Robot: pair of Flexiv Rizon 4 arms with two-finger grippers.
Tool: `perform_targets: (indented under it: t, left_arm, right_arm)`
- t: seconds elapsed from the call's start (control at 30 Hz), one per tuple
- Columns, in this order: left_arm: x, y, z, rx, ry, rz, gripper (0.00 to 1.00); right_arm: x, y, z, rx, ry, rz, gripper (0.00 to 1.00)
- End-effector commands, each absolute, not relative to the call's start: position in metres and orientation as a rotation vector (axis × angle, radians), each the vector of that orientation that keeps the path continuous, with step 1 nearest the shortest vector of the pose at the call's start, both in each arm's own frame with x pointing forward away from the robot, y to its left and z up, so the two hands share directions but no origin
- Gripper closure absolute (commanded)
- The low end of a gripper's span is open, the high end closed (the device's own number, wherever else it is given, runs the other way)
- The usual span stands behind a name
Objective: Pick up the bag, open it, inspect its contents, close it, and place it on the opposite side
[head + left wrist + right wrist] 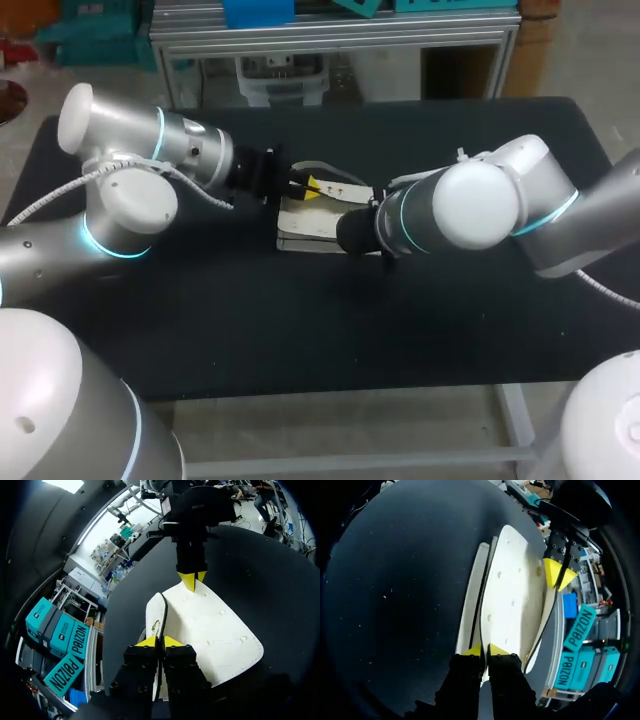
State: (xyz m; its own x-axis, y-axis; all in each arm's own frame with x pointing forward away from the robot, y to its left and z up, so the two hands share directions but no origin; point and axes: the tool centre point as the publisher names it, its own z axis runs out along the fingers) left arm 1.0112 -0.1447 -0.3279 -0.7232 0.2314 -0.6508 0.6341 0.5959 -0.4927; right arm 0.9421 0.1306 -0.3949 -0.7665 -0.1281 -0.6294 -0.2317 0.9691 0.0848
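**A:** How far along are you?

**B:** Early, imo. Your bag [312, 228] lies flat mid-tabletop [300, 330], btw your two arms. It's not on the opposite side yet, and I can't tell if it's lifted off the surface at all.

**A:** And the hands?

**B:** Your left hand [160, 642] is pinched tight on one edge of the bag, fingers nearly together w/ the thin rim btw them. Your right hand [485, 651] is clamped the same way on the far edge, facing the left one across the bag. So you've got a two-sided grip.

**A:** Opened?

**B:** Partly. The flap is lifted away from the body, but no contents show. Opening is under way; inspecting, closing and placing are all left to do.

**A:** What's it made of?

**B:** White, smooth, prob. faux leather. It's a slim envelope shape w/ rounded corners, and small dimples or studs dot the face. A dark line [164, 612] runs along it beside a narrow white strip. It could be a zip, seam or strap, can't tell which. It looks soft enough to sag once you raise it. The tabletop is matte black w/ faint specks.
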Motion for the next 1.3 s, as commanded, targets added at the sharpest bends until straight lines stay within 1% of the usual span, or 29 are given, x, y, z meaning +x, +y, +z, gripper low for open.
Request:
perform_targets:
  t: [0.03,0.17,0.3,0.33,0.37,0.4,0.47,0.5,0.8,1.07,1.23,1.3]
  left_arm:
    - [1.020,-0.141,-0.309,0.664,2.402,-1.007,1.00]
    - [1.024,-0.137,-0.301,0.618,2.482,-1.051,1.00]
    - [1.022,-0.135,-0.304,0.602,2.504,-1.044,1.00]
    - [1.020,-0.135,-0.307,0.608,2.510,-1.039,0.93]
    - [1.019,-0.135,-0.310,0.610,2.516,-1.032,0.79]
    - [1.018,-0.135,-0.312,0.613,2.519,-1.015,0.69]
    - [1.016,-0.136,-0.315,0.610,2.527,-1.004,0.60]
    - [1.016,-0.136,-0.317,0.608,2.530,-0.998,0.58]
    - [1.013,-0.133,-0.327,0.565,2.523,-1.022,0.56]
    - [1.018,-0.139,-0.344,0.534,2.511,-0.969,0.62]
    - [1.030,-0.143,-0.351,0.499,2.536,-0.961,0.63]
    - [1.037,-0.144,-0.353,0.484,2.553,-0.963,0.64]
  right_arm:
    - [0.940,0.127,-0.411,-0.278,2.446,0.228,1.00]
    - [0.939,0.126,-0.412,-0.282,2.456,0.221,1.00]
    - [0.939,0.126,-0.411,-0.281,2.461,0.220,1.00]
    - [0.939,0.127,-0.411,-0.281,2.461,0.221,1.00]
    - [0.940,0.127,-0.410,-0.282,2.461,0.222,1.00]
    - [0.940,0.128,-0.410,-0.283,2.460,0.223,1.00]
    - [0.940,0.129,-0.409,-0.286,2.461,0.225,1.00]
    - [0.940,0.129,-0.409,-0.286,2.461,0.225,1.00]
    - [0.942,0.131,-0.407,-0.287,2.463,0.230,1.00]
    - [0.942,0.134,-0.406,-0.297,2.465,0.234,1.00]
    - [0.943,0.135,-0.407,-0.305,2.467,0.235,1.00]
    - [0.943,0.135,-0.407,-0.308,2.468,0.235,1.00]
